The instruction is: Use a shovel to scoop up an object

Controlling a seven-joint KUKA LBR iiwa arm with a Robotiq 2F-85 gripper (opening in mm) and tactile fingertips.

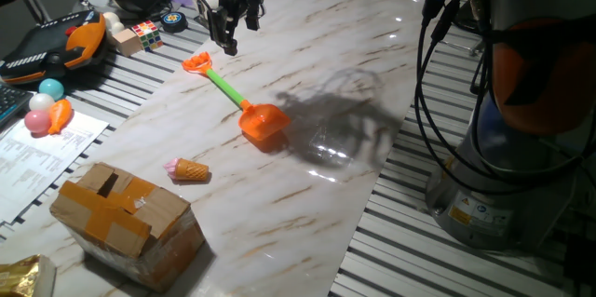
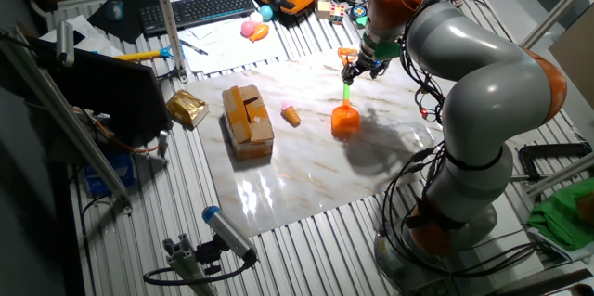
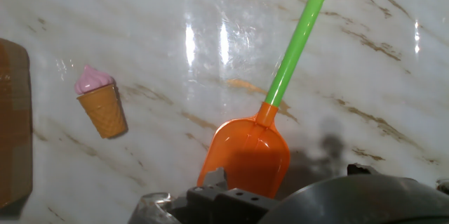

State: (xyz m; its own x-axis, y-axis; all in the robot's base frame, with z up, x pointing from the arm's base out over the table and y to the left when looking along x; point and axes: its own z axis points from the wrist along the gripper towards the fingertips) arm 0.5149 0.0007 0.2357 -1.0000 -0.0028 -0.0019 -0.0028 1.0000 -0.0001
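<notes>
The shovel lies flat on the marble board, orange scoop toward the robot base, green shaft running back to its orange loop end. It also shows in the other fixed view and in the hand view. The object, a tan waffle cone with a pink tip, rests on the board a little apart from the scoop. My gripper hovers above the scoop end, fingers apart, holding nothing. The fingers show in the hand view.
A taped cardboard box sits near the cone. A pink ball, a puzzle cube and a keyboard lie off the board. A gold packet is beside the box. The board's edge drops to slatted table.
</notes>
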